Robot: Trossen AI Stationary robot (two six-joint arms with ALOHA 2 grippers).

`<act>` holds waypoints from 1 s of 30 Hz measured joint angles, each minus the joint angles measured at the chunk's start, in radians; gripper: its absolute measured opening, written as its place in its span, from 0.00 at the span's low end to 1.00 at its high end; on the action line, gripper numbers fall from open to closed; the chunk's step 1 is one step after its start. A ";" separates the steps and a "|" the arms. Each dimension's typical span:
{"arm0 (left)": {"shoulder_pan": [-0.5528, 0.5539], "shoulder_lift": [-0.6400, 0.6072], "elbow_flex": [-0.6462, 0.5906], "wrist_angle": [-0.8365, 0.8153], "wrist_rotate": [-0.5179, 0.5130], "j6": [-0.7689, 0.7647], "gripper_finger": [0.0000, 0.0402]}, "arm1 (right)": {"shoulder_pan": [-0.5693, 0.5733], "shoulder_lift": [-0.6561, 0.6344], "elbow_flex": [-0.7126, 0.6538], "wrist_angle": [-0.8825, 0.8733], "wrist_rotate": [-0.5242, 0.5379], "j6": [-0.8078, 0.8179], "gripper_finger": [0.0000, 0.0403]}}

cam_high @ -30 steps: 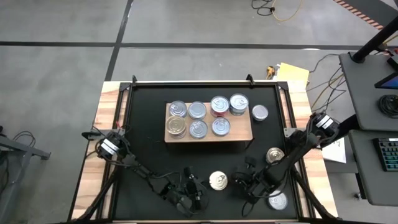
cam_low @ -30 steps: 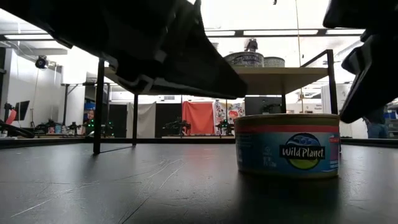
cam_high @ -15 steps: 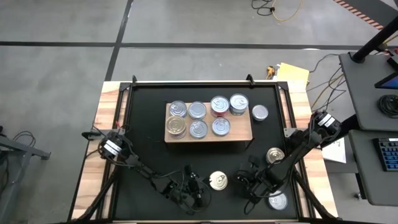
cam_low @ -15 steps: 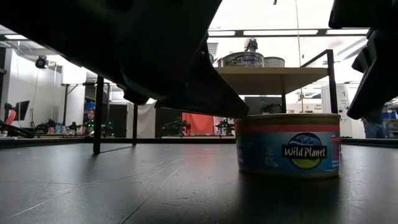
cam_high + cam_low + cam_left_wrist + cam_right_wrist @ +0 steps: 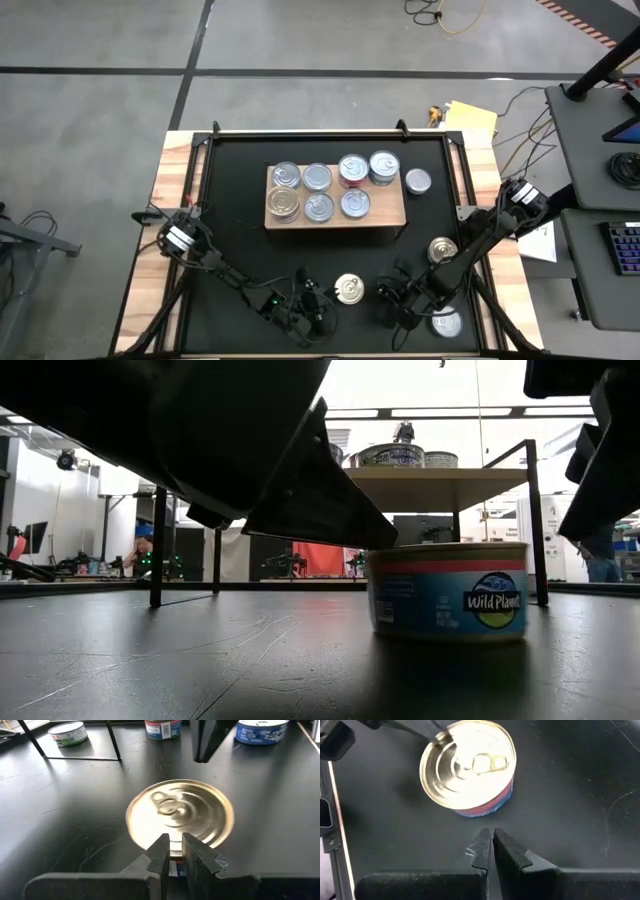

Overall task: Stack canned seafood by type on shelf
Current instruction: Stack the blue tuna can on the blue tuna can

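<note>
**Gold-lid tin sits between both arms**

Tin (image 5: pixel 349 290) upright on surface (image 5: pixel 240 240), well short of shelf (image 5: pixel 390 215). Left end effector (image 5: pixel 172 851) fingers together, touching its rim, so nearer. Right end effector (image 5: pixel 488 845) also closed, just beside, opp side.

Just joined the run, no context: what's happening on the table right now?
Both end effectors are shut and flank one gold-lidded can at the mat's front: the left end effector on one side, the right end effector on the other, neither gripping it. Seven cans already sit on the wooden shelf. Three more cans lie loose on the mat, at its right.
</note>
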 joint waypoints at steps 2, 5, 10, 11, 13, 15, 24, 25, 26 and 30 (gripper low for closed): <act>-0.002 0.000 0.000 0.000 0.002 0.000 0.09 | -0.002 0.000 -0.003 0.001 0.000 0.001 0.03; -0.002 0.000 0.000 0.000 0.007 0.000 0.09 | -0.007 0.000 -0.012 0.022 0.003 0.001 0.03; -0.003 0.001 0.000 0.000 0.007 0.007 0.09 | -0.026 0.000 -0.046 0.112 -0.004 -0.009 0.03; -0.004 0.001 0.000 -0.001 0.006 0.007 0.09 | -0.030 0.000 -0.051 0.120 -0.004 -0.010 0.03; -0.005 0.001 0.000 -0.001 0.006 0.010 0.09 | -0.040 0.000 -0.056 0.124 -0.004 -0.010 0.04; -0.007 0.001 0.000 -0.002 0.009 0.018 0.09 | -0.049 0.000 -0.059 0.125 -0.004 -0.015 0.05; -0.017 0.007 -0.003 -0.017 0.039 0.034 0.09 | -0.060 -0.004 -0.061 0.124 0.012 -0.062 0.29; -0.016 0.008 -0.005 -0.021 0.040 0.034 0.09 | -0.061 -0.004 -0.061 0.125 0.012 -0.060 0.32; -0.016 0.009 -0.005 -0.023 0.040 0.034 0.09 | -0.062 -0.004 -0.061 0.126 0.012 -0.057 0.35; -0.016 0.008 -0.004 -0.010 0.032 0.033 0.09 | -0.062 -0.006 -0.061 0.184 0.001 -0.065 0.48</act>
